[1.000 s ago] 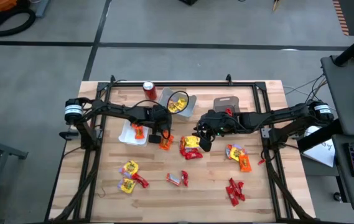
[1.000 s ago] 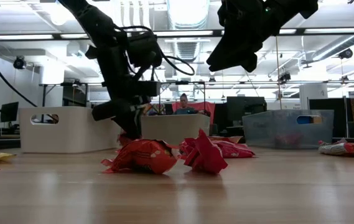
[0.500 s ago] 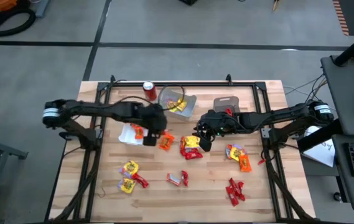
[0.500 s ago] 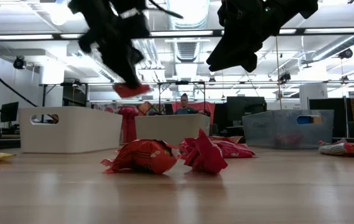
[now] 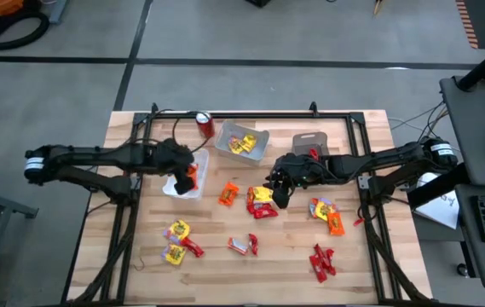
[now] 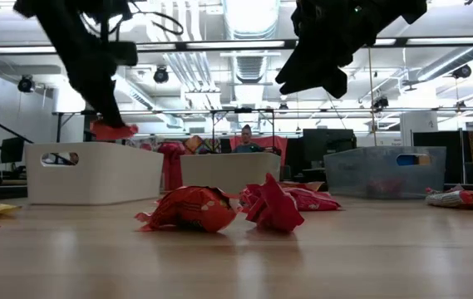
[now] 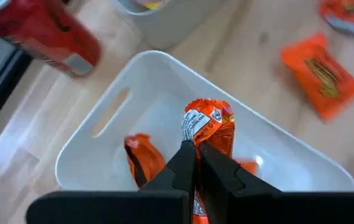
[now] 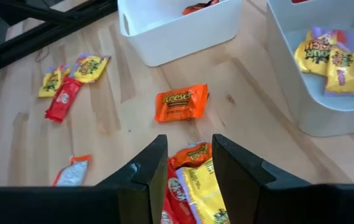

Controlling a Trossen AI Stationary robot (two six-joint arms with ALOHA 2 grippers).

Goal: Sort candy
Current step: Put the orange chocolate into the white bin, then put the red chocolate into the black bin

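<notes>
**Orange sweet held over the white bin**

Nearby, on the wooden table [image 5: 293, 256], loose candy [image 5: 320, 261] lies scattered: red pieces at the front edge, yellow ones to the left, a red-and-yellow heap in the middle. The right gripper [image 5: 278, 193] hangs just above that middle heap [image 8: 192, 180], fingers apart with nothing between them. Farther back, the left gripper [image 7: 196, 163] has its fingers pinched tight on an orange sweet [image 7: 209, 126], hovering over the white bin [image 7: 96, 146], where other orange pieces lie. Beyond stand a second bin [image 5: 244, 143] holding yellow sweets and a red can [image 5: 204, 124].
</notes>
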